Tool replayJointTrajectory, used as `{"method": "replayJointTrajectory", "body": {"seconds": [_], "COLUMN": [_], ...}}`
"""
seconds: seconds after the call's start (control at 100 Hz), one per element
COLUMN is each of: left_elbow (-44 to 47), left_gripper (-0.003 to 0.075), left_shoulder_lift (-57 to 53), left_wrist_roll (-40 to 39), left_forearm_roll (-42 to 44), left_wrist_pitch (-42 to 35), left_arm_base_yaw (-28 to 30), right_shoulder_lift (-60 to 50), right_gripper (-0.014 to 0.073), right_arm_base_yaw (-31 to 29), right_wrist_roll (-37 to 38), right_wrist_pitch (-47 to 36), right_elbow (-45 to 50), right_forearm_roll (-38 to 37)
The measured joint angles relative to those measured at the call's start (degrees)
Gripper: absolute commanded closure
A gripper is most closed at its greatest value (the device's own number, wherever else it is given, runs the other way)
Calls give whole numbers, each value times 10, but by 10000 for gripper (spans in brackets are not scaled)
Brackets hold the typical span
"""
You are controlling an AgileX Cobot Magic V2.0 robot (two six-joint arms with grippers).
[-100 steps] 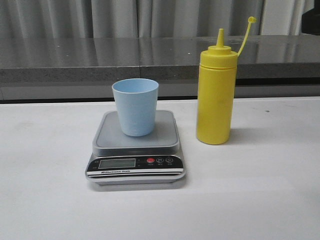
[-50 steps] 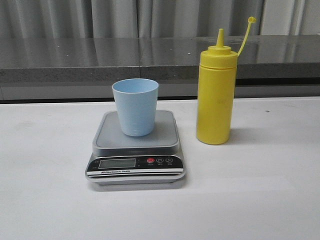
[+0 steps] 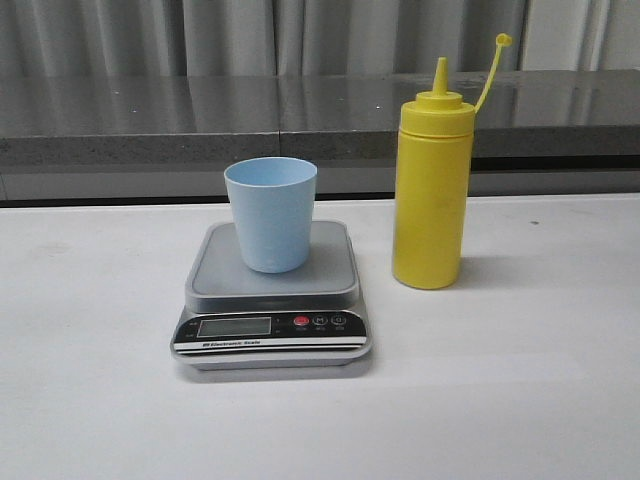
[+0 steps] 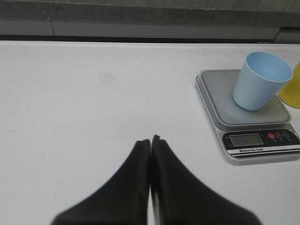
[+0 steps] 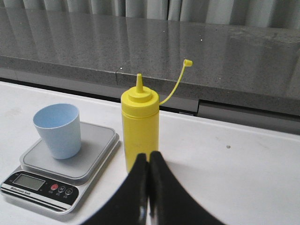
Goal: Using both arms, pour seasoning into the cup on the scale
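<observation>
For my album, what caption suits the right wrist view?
Closed right claw faces yellow seasoning bottle beside blue cup on scale.

Matte black pincer [image 4: 150, 140] fingers [image 5: 161, 187] (smooth, tapering).

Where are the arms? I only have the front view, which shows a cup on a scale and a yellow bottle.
Observer: Left pincer is shut, over bare table, off to one side of the scale.
Operator: And the right?
Observer: Right pincer is shut too, just short of the yellow bottle, not touching it.
Operator: Anything in the cup?
Observer: The left wrist view looks into the cup: nothing visible inside.
</observation>
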Motion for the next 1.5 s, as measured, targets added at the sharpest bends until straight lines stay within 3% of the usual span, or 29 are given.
{"method": "replayJointTrajectory", "body": {"seconds": [0.23,0.61,1.03,1.5], "left_elbow": [0,0,0,0], "left_gripper": [740,740,740,740], "left_shoulder_lift": [0,0,0,0], "left_wrist_roll": [0,0,0,0], "left_forearm_roll": [0,0,0,0], "left_wrist_pitch": [0,0,0,0], "left_arm_base_yaw": [0,0,0,0], "right_shoulder_lift": [-49,-60,-148,-246], "right_gripper": [663,663,663,663], "right_arm_base_yaw": [0,-2,-134,-171], "right_wrist_roll": [0,0,0,2], "right_wrist_pitch": [44,47,-59,-52], "right_elbow": [0,4,122,227], "right_forearm_roll": [0,0,24,28]}}
